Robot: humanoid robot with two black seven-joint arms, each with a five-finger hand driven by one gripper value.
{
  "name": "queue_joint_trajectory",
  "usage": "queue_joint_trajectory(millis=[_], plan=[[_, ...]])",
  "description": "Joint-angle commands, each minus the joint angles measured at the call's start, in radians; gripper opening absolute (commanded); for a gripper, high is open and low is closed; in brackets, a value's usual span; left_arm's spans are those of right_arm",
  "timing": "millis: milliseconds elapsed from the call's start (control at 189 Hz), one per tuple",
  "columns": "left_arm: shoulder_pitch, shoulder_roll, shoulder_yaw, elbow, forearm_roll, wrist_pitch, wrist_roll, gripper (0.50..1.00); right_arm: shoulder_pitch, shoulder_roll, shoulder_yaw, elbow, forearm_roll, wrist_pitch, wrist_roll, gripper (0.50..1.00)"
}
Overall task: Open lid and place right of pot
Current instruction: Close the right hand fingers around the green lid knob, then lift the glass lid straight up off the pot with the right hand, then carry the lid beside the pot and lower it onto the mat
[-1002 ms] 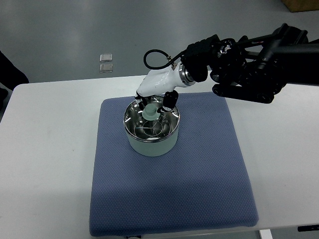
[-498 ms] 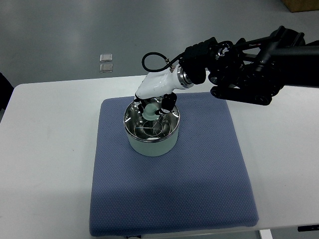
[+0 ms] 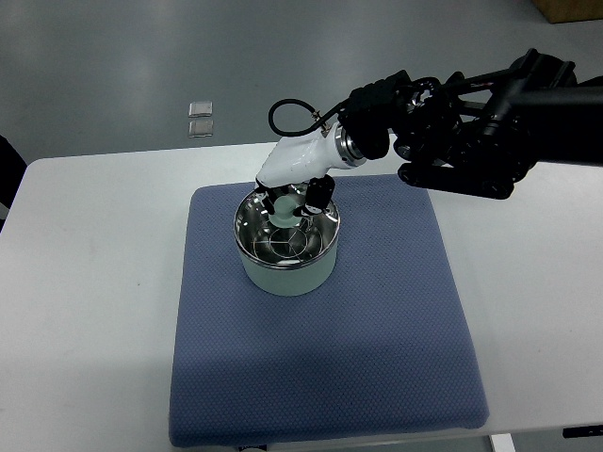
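Reaching in from the right edge, my right hand (image 3: 292, 196) is hanging over the pot (image 3: 286, 247), its white shell tipped down and its dark fingers (image 3: 320, 192) closing around the pale green knob (image 3: 284, 211) in the middle of the lid (image 3: 285, 237). They look to be pinching the knob from both sides, though from this steep angle I am not able to see how firm the contact is. My left arm is not showing anywhere.

The lid is sitting on the pot, a clear glass disc with a thin rim, and the pot is standing on the back left part of the blue mat (image 3: 377, 358), which is lying on the white table (image 3: 85, 311).

I am judging the lid to be stiff and fairly light, clear glass, so it should be coming up without much effort. The smooth glass is making the surface slippery, so the knob is the only sensible place to hold; its rounded shape could be rolling between my fingers if I am gripping too high. I am planning on lifting straight up so the rim is not catching and dragging the pot, which looks light enough to shift. Bare mat is lying open to the pot's right for setting it down.
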Motion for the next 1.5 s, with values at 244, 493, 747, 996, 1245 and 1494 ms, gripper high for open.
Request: queue_joint_trajectory(millis=[244, 493, 747, 996, 1245, 1494], plan=[[0.000, 0.000, -0.001, 0.000, 0.000, 0.000, 0.000, 1.000, -0.006, 0.000, 0.000, 0.000, 0.001, 0.006, 0.000, 0.500], [0.000, 0.000, -0.001, 0.000, 0.000, 0.000, 0.000, 1.000, 0.000, -0.002, 0.001, 0.000, 0.004, 0.009, 0.003, 0.500], [0.000, 0.000, -0.001, 0.000, 0.000, 0.000, 0.000, 1.000, 0.015, -0.008, 0.003, 0.004, 0.004, 0.010, 0.011, 0.500], [0.000, 0.000, -0.001, 0.000, 0.000, 0.000, 0.000, 1.000, 0.047, -0.021, 0.009, 0.018, 0.004, 0.010, 0.014, 0.500], [0.000, 0.000, -0.001, 0.000, 0.000, 0.000, 0.000, 1.000, 0.110, -0.067, 0.015, 0.043, 0.006, 0.012, 0.031, 0.500], [0.000, 0.000, 0.001, 0.000, 0.000, 0.000, 0.000, 1.000, 0.124, -0.164, 0.017, 0.080, 0.006, 0.009, 0.054, 0.500]])
